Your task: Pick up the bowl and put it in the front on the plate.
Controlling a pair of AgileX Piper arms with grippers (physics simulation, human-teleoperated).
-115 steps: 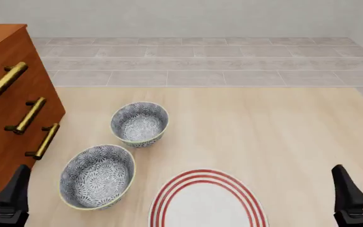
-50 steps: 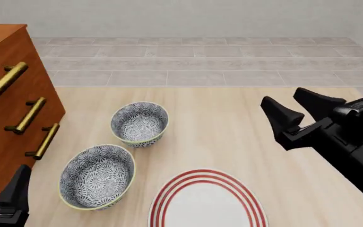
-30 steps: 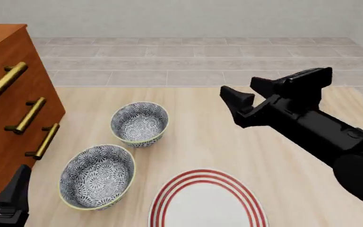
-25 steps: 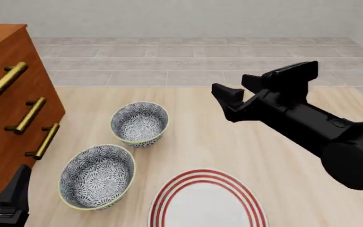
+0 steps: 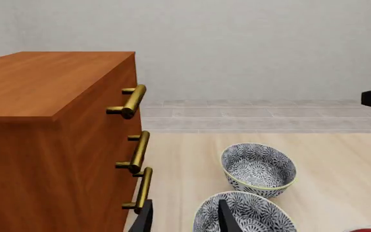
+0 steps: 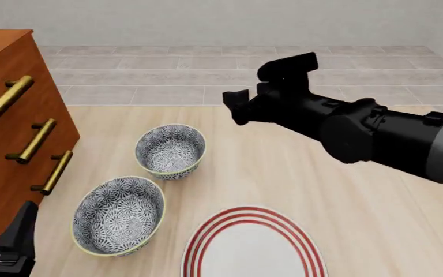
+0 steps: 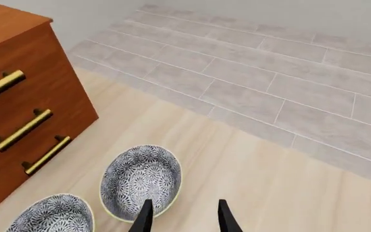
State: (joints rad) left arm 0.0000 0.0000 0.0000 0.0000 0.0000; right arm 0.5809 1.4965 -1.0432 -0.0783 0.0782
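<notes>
**Right gripper open above the bowl, no contact yet**

The wooden table (image 6: 375, 231) carries a brown drawer cabinet (image 6: 6, 115) along its left edge. The right arm (image 6: 375, 135) reaches in from the right edge and across the table's middle, held well above the surface.

The plate (image 6: 252, 254) lies flat at the near edge, about midway along it, with nothing on it. The bowl (image 6: 170, 151) stands upright on the left half of the table, just beside the cabinet and farther from the near edge than the plate. It is empty. A second patterned bowl (image 6: 119, 214), also empty, sits between it and the near-left corner, close to it but apart.

The right gripper (image 7: 184, 217) has its fingers spread wide and carries nothing. The bowl lies ahead of and below it, toward the left edge, so my judgement is that a descent onto the bowl's nearer wall comes next. The left gripper (image 5: 185, 220) is likewise spread and empty at the near-left corner, nearer the second bowl.
</notes>
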